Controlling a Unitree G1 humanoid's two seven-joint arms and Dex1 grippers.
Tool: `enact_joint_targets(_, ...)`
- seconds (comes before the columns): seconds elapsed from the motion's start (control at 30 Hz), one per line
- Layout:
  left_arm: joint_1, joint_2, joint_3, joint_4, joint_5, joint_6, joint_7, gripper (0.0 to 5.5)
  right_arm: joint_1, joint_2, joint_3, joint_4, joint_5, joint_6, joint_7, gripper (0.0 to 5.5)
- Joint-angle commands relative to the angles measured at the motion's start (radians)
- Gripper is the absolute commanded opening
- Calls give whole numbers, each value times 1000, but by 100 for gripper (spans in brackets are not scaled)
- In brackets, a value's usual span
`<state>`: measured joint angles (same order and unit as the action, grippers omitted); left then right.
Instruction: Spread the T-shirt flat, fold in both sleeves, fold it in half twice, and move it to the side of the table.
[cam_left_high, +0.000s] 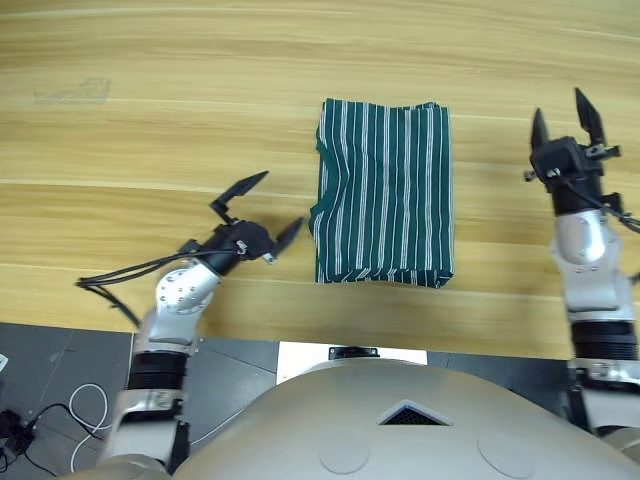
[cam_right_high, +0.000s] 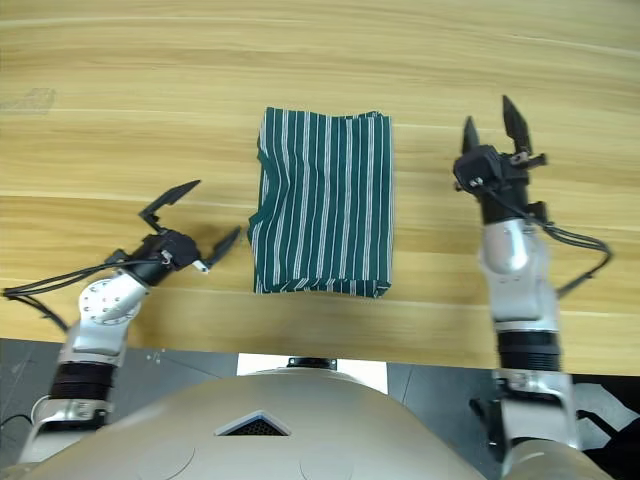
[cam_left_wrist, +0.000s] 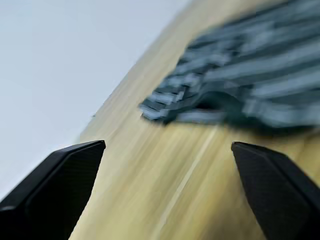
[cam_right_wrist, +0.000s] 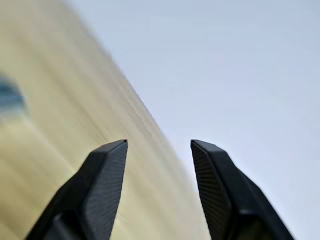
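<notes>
Light wood grain runs across the bench (cam_left_high: 150, 150), with a dark floor (cam_left_high: 40, 350) showing below its near edge. A green T-shirt (cam_left_high: 385, 195) with thin white stripes lies folded into a compact upright rectangle around the middle of the bench, closer to the robot's edge than to the far one. Its stripes run away from the robot. Its right side and far edge are straight, while its left side is uneven, with a small bulge of cloth about halfway down and layered folds at the near corners.

The left tool (cam_left_high: 282, 198) hovers low on the shirt's left side, its fingers spread wide and holding nothing; the nearer fingertip points at the bulge and sits just beside the cloth, apart from it. A black cable (cam_left_high: 110, 275) trails from that wrist over the bench edge.

The right tool (cam_left_high: 558, 103) stands well apart on the shirt's right, level with its far end, pointing away from the robot, fingers parted and holding nothing.
</notes>
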<state>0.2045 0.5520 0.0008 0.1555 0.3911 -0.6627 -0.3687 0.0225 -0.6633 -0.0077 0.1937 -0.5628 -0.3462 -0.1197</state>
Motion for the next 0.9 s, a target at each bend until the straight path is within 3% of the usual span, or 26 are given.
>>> enact_joint_targets(0.03, -34, 153, 36, 48, 242, -39, 162, 471, -75, -232, 121, 240, -261, -212, -169, 291)
enact_joint_targets(0.23, -83, 236, -98, 70, 368, -178, 223, 540, -183, -228, 368, 332, -421, -516, -238, 392)
enact_joint_targets(0.4, -84, 315, -248, 55, 338, -313, 117, 540, -254, -205, 500, 366, -505, -683, -298, 392)
enact_joint_targets(0.67, -117, 385, -402, -11, 197, -416, -37, 540, -259, -255, 567, 318, -510, -817, -260, 392)
enact_joint_targets(0.9, -198, 351, -466, 80, 142, -428, -83, 540, -243, -324, 550, 294, -428, -889, -139, 392)
